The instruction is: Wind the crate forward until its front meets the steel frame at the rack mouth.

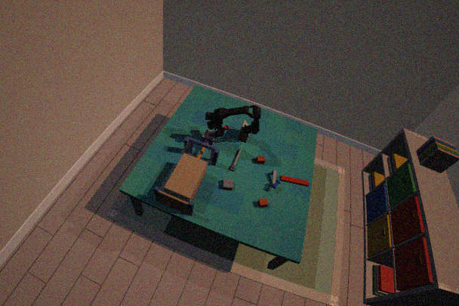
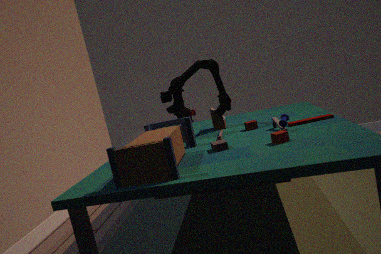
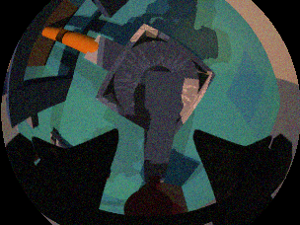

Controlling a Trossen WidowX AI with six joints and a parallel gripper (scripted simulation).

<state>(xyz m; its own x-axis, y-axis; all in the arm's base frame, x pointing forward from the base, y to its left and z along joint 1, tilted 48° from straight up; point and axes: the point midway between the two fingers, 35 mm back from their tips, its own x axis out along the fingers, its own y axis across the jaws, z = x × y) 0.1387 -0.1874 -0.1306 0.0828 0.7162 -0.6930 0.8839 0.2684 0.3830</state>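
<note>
Pincer: released, its two fingers apart with nothing clamped between them, though the red knob already sits in the gap. You have it tipped down beside the winch.

Wrist view, left to right. Far left, the orange strap runs from the winch toward the crate. The crate looks flat, its front short of the steel frame; winding seems still to do. Then the left-hand finger, and inward of it the winch, ahead of the fingertips. The winch handle appears seated over the top of the winch. Its long axis runs from there back between your fingers, roughly square to the line along which they close. The red knob is at the near end, deeper in than the tips and slightly toward the left-hand finger. The other finger stands to the right, with more room on its side.

Judgement: the grasp turns on that offset. You would centre on the knob, then close; otherwise the left-hand finger may meet it first and swing the handle. This is the only arm, so reach is not a choice. Contact cannot be told.
</note>
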